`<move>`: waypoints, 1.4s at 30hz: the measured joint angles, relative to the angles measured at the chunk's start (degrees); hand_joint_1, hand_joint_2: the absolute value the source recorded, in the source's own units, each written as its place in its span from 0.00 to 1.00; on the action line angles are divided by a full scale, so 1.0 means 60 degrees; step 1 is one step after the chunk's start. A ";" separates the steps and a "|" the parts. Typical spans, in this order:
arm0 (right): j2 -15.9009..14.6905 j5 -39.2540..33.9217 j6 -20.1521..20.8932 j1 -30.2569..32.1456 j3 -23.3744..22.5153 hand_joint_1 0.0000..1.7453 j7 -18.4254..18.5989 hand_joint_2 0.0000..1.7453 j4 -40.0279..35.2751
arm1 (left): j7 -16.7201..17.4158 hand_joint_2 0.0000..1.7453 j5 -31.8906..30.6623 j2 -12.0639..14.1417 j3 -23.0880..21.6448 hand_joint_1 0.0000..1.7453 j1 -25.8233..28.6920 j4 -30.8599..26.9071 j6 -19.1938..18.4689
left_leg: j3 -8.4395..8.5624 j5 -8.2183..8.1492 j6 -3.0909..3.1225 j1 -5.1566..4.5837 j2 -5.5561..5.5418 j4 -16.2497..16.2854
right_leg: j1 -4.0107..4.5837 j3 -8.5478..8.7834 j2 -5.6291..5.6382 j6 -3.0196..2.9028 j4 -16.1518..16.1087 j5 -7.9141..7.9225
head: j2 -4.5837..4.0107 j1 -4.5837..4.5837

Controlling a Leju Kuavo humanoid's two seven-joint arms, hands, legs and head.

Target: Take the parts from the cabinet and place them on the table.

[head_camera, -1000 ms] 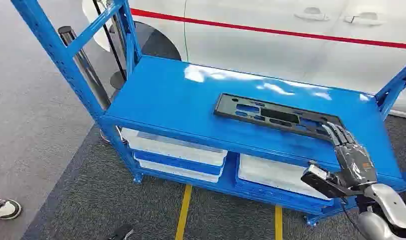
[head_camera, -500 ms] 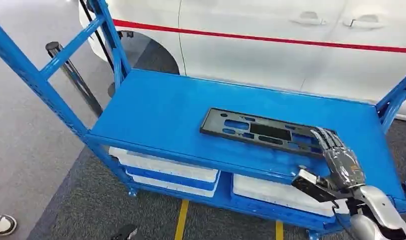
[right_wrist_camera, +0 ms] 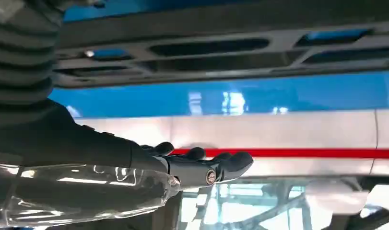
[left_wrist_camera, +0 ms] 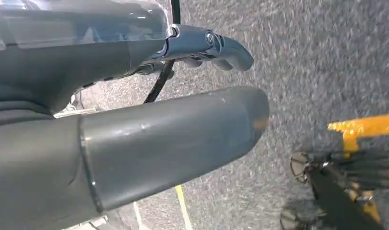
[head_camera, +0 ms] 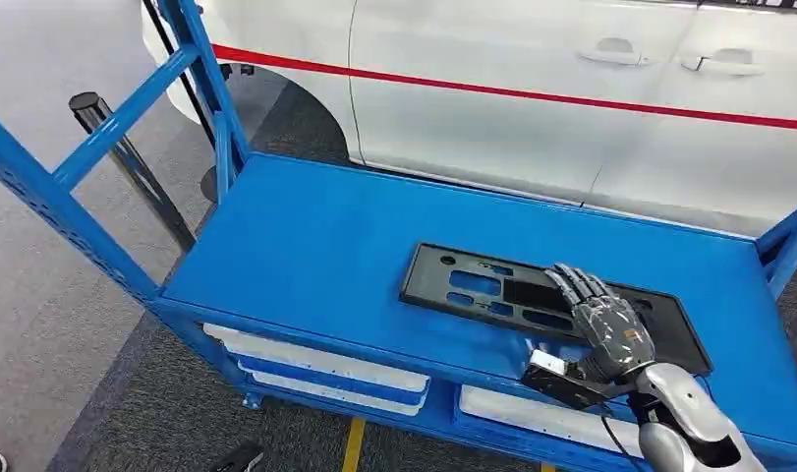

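From above, the right hand point(head_camera: 610, 324) hovers, fingers extended, gripping nothing, over the flat slotted black panel point(head_camera: 492, 290) near the glossy blue cart's point(head_camera: 306, 236) front edge. The right wrist view adds the white car's point(right_wrist_camera: 288, 134) red stripe. The left hand holds nothing.

No readable text, label, brand, number or sign is found in any of the views. A plain red stripe is seen along the side of the white car point(head_camera: 571, 108), and yellow lines are marked on the grey floor point(head_camera: 353, 447), but no letters or figures are carried by either.
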 joint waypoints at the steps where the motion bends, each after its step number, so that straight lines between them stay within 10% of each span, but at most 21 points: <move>1: 0.0025 0.0063 0.0063 0.0000 0.0113 0.00 0.0029 1.00 0.0026 | -0.0029 0.00 0.0022 0.0000 0.0026 0.00 -0.0005 0.0000 0.0000 | 0.0056 -0.0076 0.0000 -0.0001 -0.0012 0.0002 | -0.0003 -0.0374 -0.0007 0.0029 0.0418 -0.0375 | 0.0000 0.0000; 3: 0.0105 0.0193 0.0157 -0.0017 0.0381 0.00 0.0120 1.00 0.0069 | -0.0036 0.00 0.0022 0.0000 0.0036 0.00 0.0020 0.0000 -0.0011 | 0.0247 -0.0246 -0.0014 0.0001 -0.0028 0.0006 | -0.0006 -0.0711 -0.0021 0.0024 0.0367 -0.0474 | 0.0000 0.0000; 7: 0.0357 0.0416 0.0100 -0.0201 0.0893 0.00 0.0389 1.00 0.0288 | -0.0102 0.00 0.0022 -0.0022 0.0051 0.00 0.0026 0.0011 -0.0055 | 0.0645 -0.0640 -0.0155 0.0000 -0.0023 0.0018 | 0.0037 -0.0309 -0.0028 -0.0166 -0.1985 0.1787 | 0.0000 0.0004; 9: 0.0550 0.0533 -0.0022 -0.0331 0.1184 0.00 0.0547 1.00 0.0489 | -0.0138 0.00 0.0022 -0.0025 0.0095 0.00 -0.0047 0.0015 -0.0066 | 0.0574 -0.0713 -0.0291 -0.0017 -0.0042 0.0014 | 0.0127 -0.0353 -0.0053 -0.0315 -0.2046 0.1727 | 0.0000 -0.0004; 11: 0.0744 0.0693 -0.0175 -0.0409 0.1322 0.00 0.0682 1.00 0.0583 | -0.0164 0.00 0.0018 -0.0026 0.0124 0.00 -0.0022 0.0015 -0.0066 | 0.0636 -0.0702 -0.0158 -0.0047 -0.0032 0.0034 | 0.0077 -0.0331 -0.0007 -0.0271 -0.2090 0.1760 | 0.0000 -0.0004; 20: 0.1290 0.0933 -0.0619 -0.0731 0.1588 0.00 0.1042 1.00 0.1246 | -0.0240 0.00 0.0040 -0.0044 0.0208 0.00 -0.0085 0.0015 -0.0044 | 0.0964 -0.0856 -0.0251 -0.0028 -0.0010 -0.0286 | 0.0127 -0.0119 0.0052 -0.0462 -0.2089 0.1531 | 0.0000 -0.0007; 22: 0.1344 0.0933 -0.0633 -0.0764 0.1599 1.00 0.1042 1.00 0.1315 | -0.0240 0.00 0.0040 -0.0044 0.0211 0.00 -0.0086 0.0015 -0.0044 | 0.0983 -0.0853 -0.0260 -0.0026 -0.0009 -0.0292 | 0.0130 -0.0100 0.0052 -0.0462 -0.2089 0.1531 | 0.0000 -0.0007; 42: 0.1213 0.0871 -0.0641 -0.0682 0.1621 1.00 0.1140 1.00 0.1330 | -0.0375 0.00 0.0025 -0.0044 0.0266 0.00 -0.0053 0.0015 -0.0040 | 0.1029 -0.0861 -0.0378 -0.0033 -0.0010 -0.0288 | 0.0120 -0.0032 0.0049 -0.0452 -0.2120 0.1528 | 0.0000 -0.0007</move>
